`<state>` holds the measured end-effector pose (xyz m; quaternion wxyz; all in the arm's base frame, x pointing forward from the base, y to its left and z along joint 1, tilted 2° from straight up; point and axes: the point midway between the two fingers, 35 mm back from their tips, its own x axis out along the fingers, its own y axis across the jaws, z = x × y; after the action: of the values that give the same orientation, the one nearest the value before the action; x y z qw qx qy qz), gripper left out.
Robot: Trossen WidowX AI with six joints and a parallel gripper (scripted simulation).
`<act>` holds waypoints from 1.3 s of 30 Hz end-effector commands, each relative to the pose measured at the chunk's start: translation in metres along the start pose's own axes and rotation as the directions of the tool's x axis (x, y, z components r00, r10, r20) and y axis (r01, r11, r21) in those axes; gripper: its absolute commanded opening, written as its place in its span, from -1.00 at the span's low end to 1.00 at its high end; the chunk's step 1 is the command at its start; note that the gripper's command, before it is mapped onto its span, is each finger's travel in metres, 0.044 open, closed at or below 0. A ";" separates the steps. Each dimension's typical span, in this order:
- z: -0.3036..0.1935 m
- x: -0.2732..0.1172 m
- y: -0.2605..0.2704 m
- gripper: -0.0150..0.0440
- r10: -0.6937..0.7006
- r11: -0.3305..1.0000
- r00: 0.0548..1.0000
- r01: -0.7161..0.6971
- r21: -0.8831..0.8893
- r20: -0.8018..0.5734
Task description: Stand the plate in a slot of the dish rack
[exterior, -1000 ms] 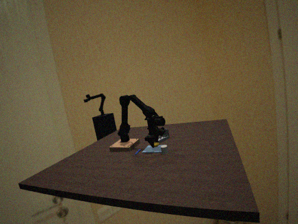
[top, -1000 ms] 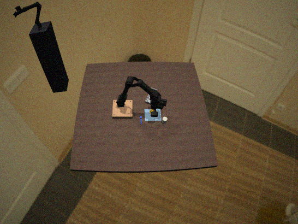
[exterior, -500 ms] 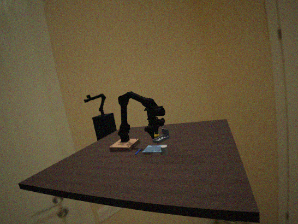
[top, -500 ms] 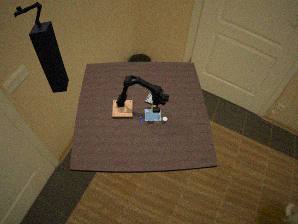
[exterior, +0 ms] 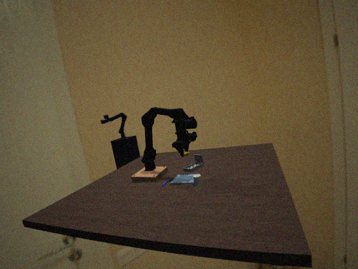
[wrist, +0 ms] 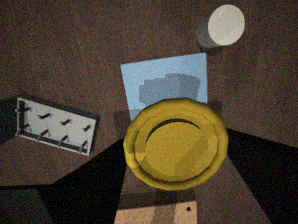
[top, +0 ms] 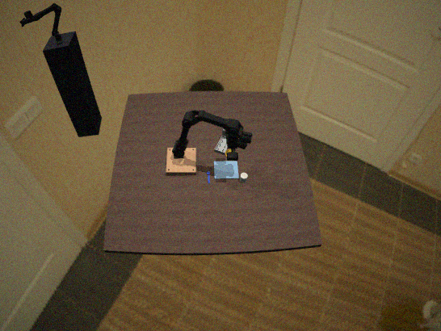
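The yellow plate (top: 228, 152) (exterior: 186, 153) (wrist: 176, 145) is off the table, raised well above it, and lies about flat with its face to the wrist camera. My gripper (wrist: 173, 139) is shut on the plate, with a dark finger at its left and right edges. The dish rack (top: 221, 144) (exterior: 193, 166) (wrist: 54, 128) stands on the table beyond the blue mat and shows at the left in the wrist view. It has a pale base with two rows of short dark rails. The arm hides part of the rack in the top view.
A light blue square mat (top: 218, 166) (exterior: 181, 180) (wrist: 131, 80) lies on the table. A white-topped cylinder (top: 243, 176) (exterior: 197, 176) (wrist: 226, 25) stands beside it. A small blue object (top: 208, 177) (exterior: 165, 182) lies between the mat and the arm's wooden base (top: 190, 169) (exterior: 158, 172) (wrist: 150, 215).
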<state>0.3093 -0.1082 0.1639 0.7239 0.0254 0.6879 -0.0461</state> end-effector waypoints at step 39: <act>-0.067 -0.001 0.092 -0.49 0.156 0.974 0.985 -0.141 0.180 -0.073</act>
<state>0.2528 -0.0123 0.1678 0.6955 0.1487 0.6975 -0.0877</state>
